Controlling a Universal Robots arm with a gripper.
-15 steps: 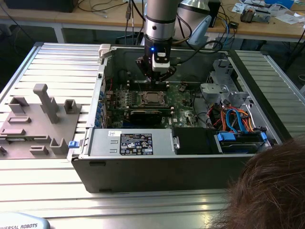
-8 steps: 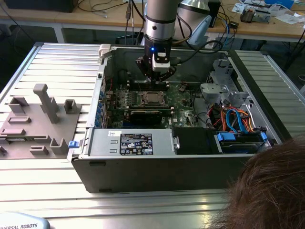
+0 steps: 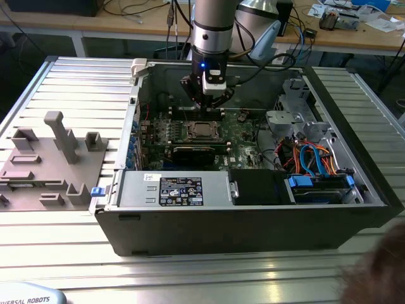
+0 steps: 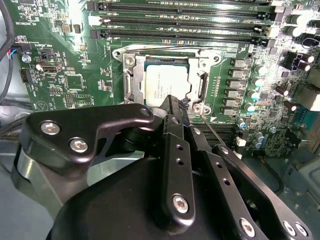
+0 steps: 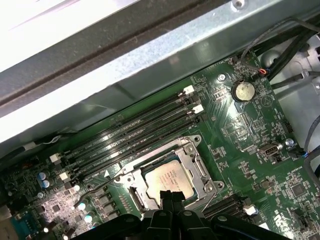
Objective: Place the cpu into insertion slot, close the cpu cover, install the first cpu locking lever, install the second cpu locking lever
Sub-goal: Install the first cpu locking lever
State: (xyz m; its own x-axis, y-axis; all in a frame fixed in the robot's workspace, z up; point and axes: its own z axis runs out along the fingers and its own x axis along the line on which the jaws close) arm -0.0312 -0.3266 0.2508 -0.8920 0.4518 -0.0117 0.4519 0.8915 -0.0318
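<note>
The cpu (image 4: 161, 84) lies flat in the insertion slot (image 3: 201, 130) on the green board, its silver top (image 5: 169, 179) showing through the window of the cpu cover (image 4: 131, 80). The cover (image 5: 198, 165) sits down over the socket. A thin wire locking lever (image 4: 216, 134) sticks out slantwise past the socket's corner. Another lever (image 5: 100, 183) runs along the socket's other side. My gripper (image 4: 173, 101) hangs just above the socket's edge with its black fingertips pressed together and nothing between them. It appears in the exterior view (image 3: 207, 101) and in the first wrist view (image 5: 170, 195).
Long black memory slots (image 4: 180, 20) run beside the socket. A coin battery (image 5: 243, 91) sits on the board. The case holds a power supply (image 3: 171, 190) and a drive bay with blue cables (image 3: 313, 166). A grey fixture block (image 3: 50, 158) stands outside, and a person's hair (image 3: 380, 272) is nearby.
</note>
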